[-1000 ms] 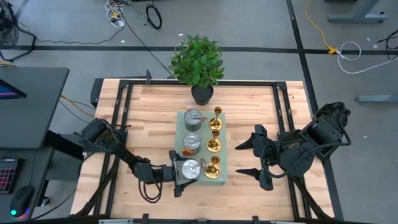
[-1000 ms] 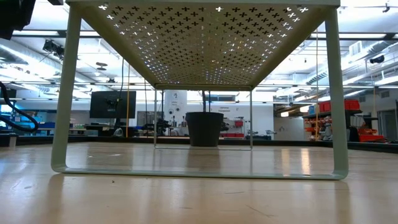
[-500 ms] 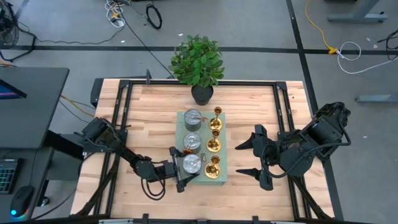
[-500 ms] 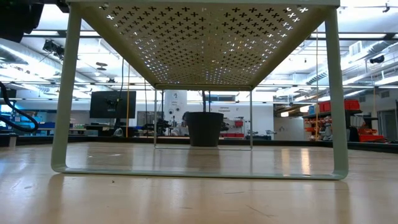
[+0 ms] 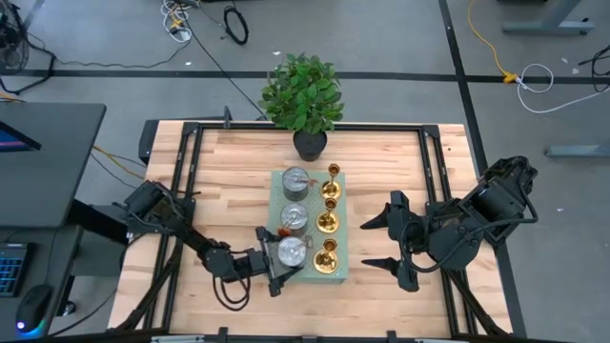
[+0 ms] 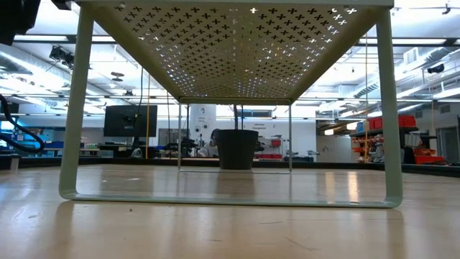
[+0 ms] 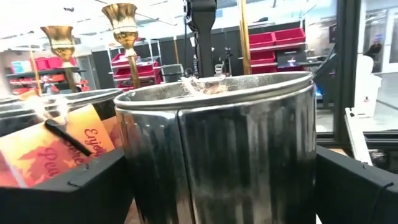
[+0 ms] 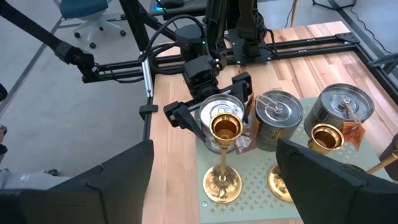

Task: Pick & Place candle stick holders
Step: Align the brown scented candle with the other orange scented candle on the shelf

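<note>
While stretched low across the table, left end effector (image 5: 282, 260) gripping nearest silver holder (image 5: 291, 252), right end effector (image 5: 378, 244) spread wide.

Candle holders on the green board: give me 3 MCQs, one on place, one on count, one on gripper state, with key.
1. Where is the left gripper?
A. around the nearest squat silver round candle holder
B. beside the black-potted green plant
C. off the table

2. How many shiny gold slim-stemmed candle holders stand on the pale green perforated board?
A. one
B. three
C. five

3. What is the right gripper doing?
A. holding a gold holder
B. gripping the plant
C. open, holding nothing

Key: 1 A, the high view shows its fingers either side of that silver holder. 2 B, three gold holders form one row. 3 C, its fingers are spread beside the board, nothing between them.
</note>
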